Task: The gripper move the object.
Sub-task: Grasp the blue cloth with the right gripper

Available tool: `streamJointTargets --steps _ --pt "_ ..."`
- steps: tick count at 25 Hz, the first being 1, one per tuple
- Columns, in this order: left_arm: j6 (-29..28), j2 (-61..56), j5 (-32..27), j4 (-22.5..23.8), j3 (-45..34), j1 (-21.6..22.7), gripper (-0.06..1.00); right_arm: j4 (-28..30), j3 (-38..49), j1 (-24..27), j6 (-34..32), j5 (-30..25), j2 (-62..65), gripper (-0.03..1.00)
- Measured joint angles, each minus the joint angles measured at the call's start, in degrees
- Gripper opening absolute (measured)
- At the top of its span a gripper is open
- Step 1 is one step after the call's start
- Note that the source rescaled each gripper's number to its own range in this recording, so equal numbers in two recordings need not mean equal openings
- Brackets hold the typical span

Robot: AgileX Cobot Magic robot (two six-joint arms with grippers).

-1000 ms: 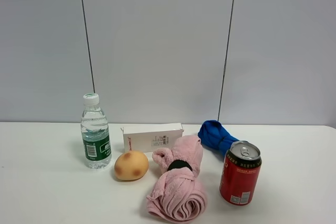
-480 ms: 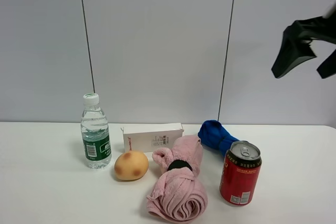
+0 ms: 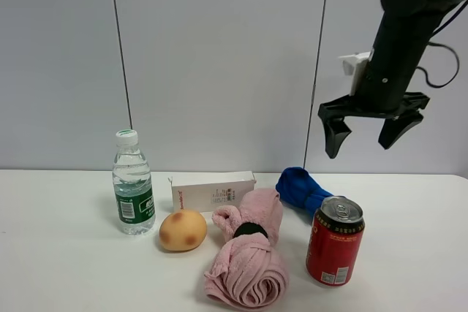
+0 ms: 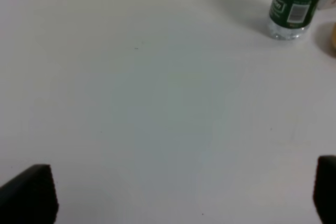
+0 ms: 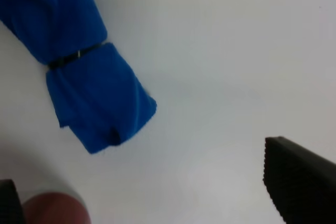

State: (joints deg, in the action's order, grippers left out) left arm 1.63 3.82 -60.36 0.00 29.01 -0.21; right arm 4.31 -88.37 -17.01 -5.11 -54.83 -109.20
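Note:
My right gripper (image 3: 369,140) hangs open and empty in the air, above and to the right of the red soda can (image 3: 335,241) and the blue rolled cloth (image 3: 300,189). In the right wrist view the blue cloth (image 5: 79,72) with its black band lies below the open gripper (image 5: 152,203), and the can's red edge (image 5: 55,208) shows. A pink rolled towel (image 3: 250,257), a white box (image 3: 212,191), a potato-like bun (image 3: 183,230) and a water bottle (image 3: 133,186) stand on the white table (image 3: 58,275). My left gripper (image 4: 173,192) is open over bare table; the bottle (image 4: 294,3) is far from it.
The grey panelled wall (image 3: 219,56) rises behind the table. The objects sit in a row across the table's middle. The table's right side (image 3: 417,253) lies beside the can.
My right arm has swung down and leftward from the upper right corner into view, and now its open gripper hangs above the blue cloth and can. The objects have not moved.

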Motion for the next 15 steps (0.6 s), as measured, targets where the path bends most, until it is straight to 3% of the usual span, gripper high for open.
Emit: streamJointTargets --steps 5,15 --pt "0.00 0.00 0.00 0.00 0.00 0.00 1.00 0.00 -5.32 -0.43 2.26 1.36 -9.54 1.00" --pt "0.00 0.00 0.00 0.00 0.00 0.00 1.00 0.05 -6.56 -1.75 9.72 10.84 -17.17 1.00"
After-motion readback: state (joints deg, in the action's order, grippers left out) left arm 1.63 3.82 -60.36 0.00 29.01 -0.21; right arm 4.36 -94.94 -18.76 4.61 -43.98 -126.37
